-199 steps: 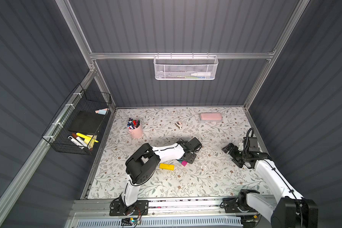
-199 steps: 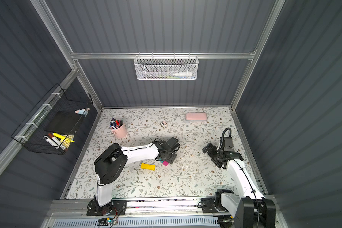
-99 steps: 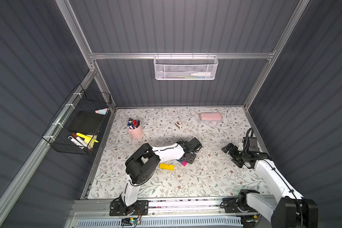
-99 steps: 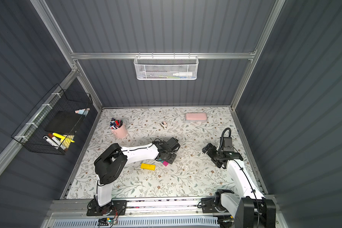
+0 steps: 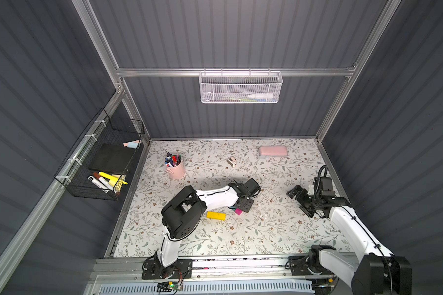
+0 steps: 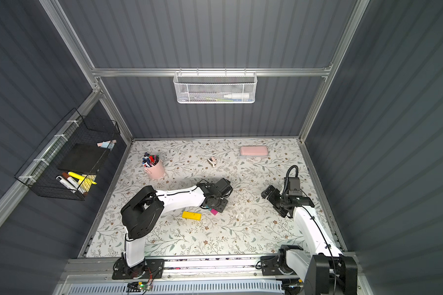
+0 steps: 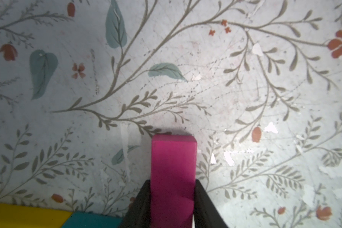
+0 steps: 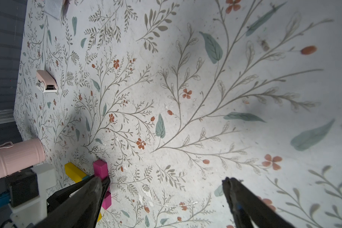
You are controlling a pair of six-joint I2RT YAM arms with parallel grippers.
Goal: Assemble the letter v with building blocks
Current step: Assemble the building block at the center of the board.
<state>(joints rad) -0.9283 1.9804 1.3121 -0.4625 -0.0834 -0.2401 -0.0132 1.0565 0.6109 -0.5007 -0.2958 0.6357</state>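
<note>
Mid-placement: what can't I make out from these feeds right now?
- Teal block: cut off by the frame edge in the left wrist view; nearly all under the left hand in both top views.
- Magenta block: gripped end hidden by the fingers, left wrist view.
- Whether those two touch: right wrist view, behind a finger of the right hand.
- Wall basket contents: too small behind mesh, top views.

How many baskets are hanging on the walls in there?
2. A black basket hangs on the left wall, and a white basket hangs from the rail on the back wall. None seems hidden.
</note>
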